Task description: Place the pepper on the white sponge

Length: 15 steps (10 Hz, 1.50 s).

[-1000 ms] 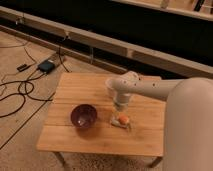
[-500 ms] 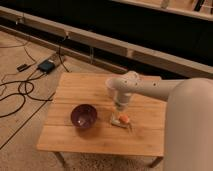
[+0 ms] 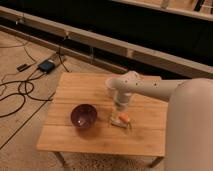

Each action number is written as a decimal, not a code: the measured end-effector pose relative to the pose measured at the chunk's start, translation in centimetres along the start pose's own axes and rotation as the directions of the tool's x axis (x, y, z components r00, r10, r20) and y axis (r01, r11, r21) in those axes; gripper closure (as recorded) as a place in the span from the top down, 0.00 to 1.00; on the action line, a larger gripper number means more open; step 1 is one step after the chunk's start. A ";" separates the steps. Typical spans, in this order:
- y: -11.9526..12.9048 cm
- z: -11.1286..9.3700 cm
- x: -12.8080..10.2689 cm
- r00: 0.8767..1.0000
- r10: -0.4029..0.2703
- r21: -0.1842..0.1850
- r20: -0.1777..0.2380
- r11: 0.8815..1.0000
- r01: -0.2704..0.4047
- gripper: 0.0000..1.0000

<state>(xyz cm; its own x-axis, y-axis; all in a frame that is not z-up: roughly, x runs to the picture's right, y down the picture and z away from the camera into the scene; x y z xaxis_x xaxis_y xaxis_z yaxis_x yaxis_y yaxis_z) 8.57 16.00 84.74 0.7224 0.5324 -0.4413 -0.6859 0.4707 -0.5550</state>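
The small orange-red pepper [image 3: 124, 118] lies on the off-white sponge [image 3: 119, 121], right of the bowl on the wooden table [image 3: 95, 140]. My gripper [image 3: 120, 108] hangs from the white arm directly above the sponge and pepper, its tips very close to the pepper.
A dark purple bowl [image 3: 83, 115] stands left of the sponge. A white paper cup [image 3: 111, 85] sits behind the gripper, partly hidden by the arm. A blue device [image 3: 47, 65] and black cables [image 3: 20, 92] lie on the floor to the left.
The arm and gripper stay over the sponge with almost no movement. The pepper stays on the sponge.
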 end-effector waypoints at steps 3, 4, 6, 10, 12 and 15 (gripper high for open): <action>0.1 -0.1 0.0 1.000 0.000 -0.003 0.002 1.000 0.000 0.80; 0.0 -0.2 0.0 1.000 0.004 -0.002 0.006 1.000 -0.004 0.80; -0.6 -0.9 0.2 0.999 0.025 -0.002 0.020 1.000 -0.025 0.80; -3.0 -3.3 1.8 0.991 0.108 -0.016 0.077 0.994 -0.107 0.80; -3.1 -3.6 1.7 0.990 0.111 -0.018 0.084 0.994 -0.110 0.80; -3.1 -3.6 1.7 0.990 0.110 -0.019 0.084 0.994 -0.109 0.80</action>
